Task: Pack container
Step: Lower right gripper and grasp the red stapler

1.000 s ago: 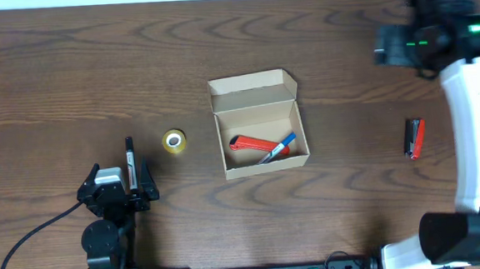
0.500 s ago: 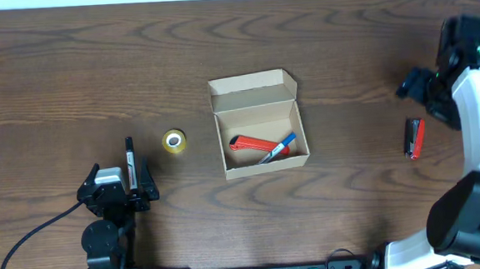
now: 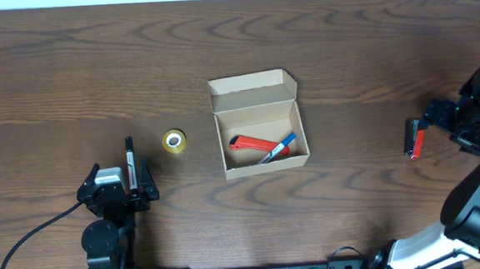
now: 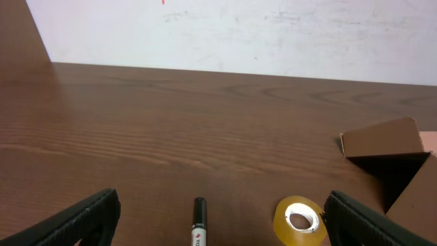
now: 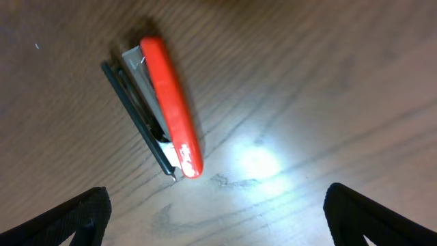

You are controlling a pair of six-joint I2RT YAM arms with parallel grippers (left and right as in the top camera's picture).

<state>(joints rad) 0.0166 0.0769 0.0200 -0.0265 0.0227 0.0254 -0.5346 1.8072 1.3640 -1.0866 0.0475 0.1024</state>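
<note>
The container [image 3: 262, 161] is an open tan cardboard box at the table's middle, lid flap back; its corner shows in the left wrist view [image 4: 382, 140]. Inside lie a red tool [image 3: 253, 144] and a blue pen [image 3: 284, 142]. A red and black stapler [image 3: 414, 137] lies at the right, also in the right wrist view [image 5: 169, 109]. My right gripper [image 3: 441, 122] is open and empty just right of it, its fingers [image 5: 218, 219] apart from it. My left gripper [image 3: 119, 185] is open and empty at the front left, its fingers [image 4: 218, 222] above and behind a marker.
A yellow tape roll [image 3: 173, 140] lies left of the box, also in the left wrist view [image 4: 299, 220]. A black and white marker [image 3: 129, 156] lies in front of my left gripper, also in that view [image 4: 199, 222]. A white wall [image 4: 239, 31] stands behind the table.
My right arm has swung from the back right corner toward the front and now sits beside the stapler. The left arm and the objects have not moved.
</note>
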